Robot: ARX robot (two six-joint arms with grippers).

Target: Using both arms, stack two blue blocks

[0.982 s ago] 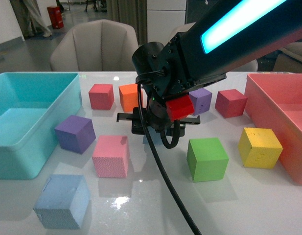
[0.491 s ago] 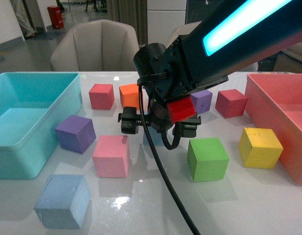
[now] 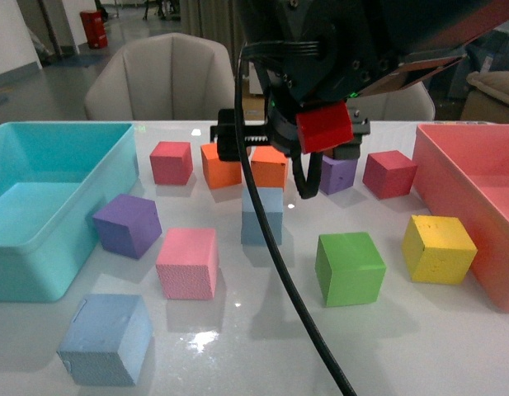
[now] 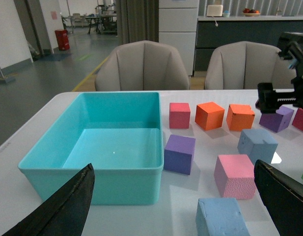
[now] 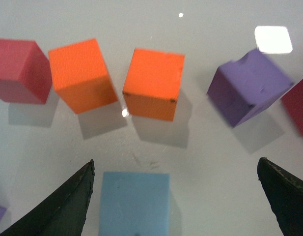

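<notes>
Right fingers hang spread over one blue block, wide enough to straddle it. Left fingers gape empty too.

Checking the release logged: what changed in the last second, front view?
The right end effector lifted up off the table, away from the middle blue block, jaws open; that block now sits uncovered and free on the table. The near blue block, pink block, green block and turquoise bin stayed put.
</notes>
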